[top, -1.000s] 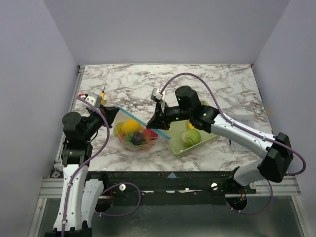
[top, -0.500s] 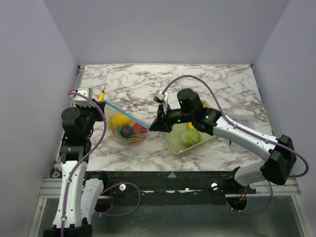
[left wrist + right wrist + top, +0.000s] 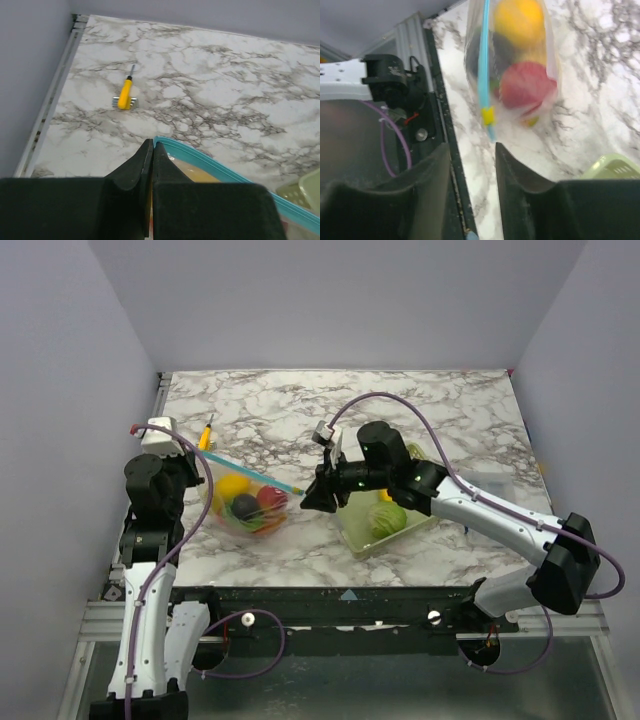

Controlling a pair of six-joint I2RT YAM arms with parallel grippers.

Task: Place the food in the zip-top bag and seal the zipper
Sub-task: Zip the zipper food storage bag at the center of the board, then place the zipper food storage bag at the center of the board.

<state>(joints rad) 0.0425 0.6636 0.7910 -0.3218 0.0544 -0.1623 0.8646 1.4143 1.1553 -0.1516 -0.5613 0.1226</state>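
Broadly, the marble bench (image 3: 420, 410) carries everything, and the zip-top bag (image 3: 245, 510) sits over its left-centre part, between the two arms. The bag is held up by one top corner, and I cannot tell whether its bottom touches the bench. Just right of it is a pale green basket (image 3: 352, 538) with green and yellow toy food (image 3: 386, 519) lying in it. The rest of the food (image 3: 270, 498), red, yellow and darker pieces, is bunched low inside the bag.

The left fingers (image 3: 151, 145) are pressed together on the bag's corner, right where the light-blue zipper (image 3: 483, 60) begins. The right fingers (image 3: 472, 147) are parted with nothing between them, just off the strip's far end, where a small yellow slider (image 3: 487, 115) sits. A yellow-handled tool (image 3: 125, 94) lies apart near the bench's far-left edge.

The step looks like finishing the seal. To do it well, the left pinch should hold steady so the strip stays taut and straight. The right arm should draw back along the line of the strip, not across it, so a fingertip cannot catch the slider and pull it open. It is worth checking the strip is closed along its full width, since the thin film can hide a gap. The green and yellow food in the basket suggests the filling may be incomplete
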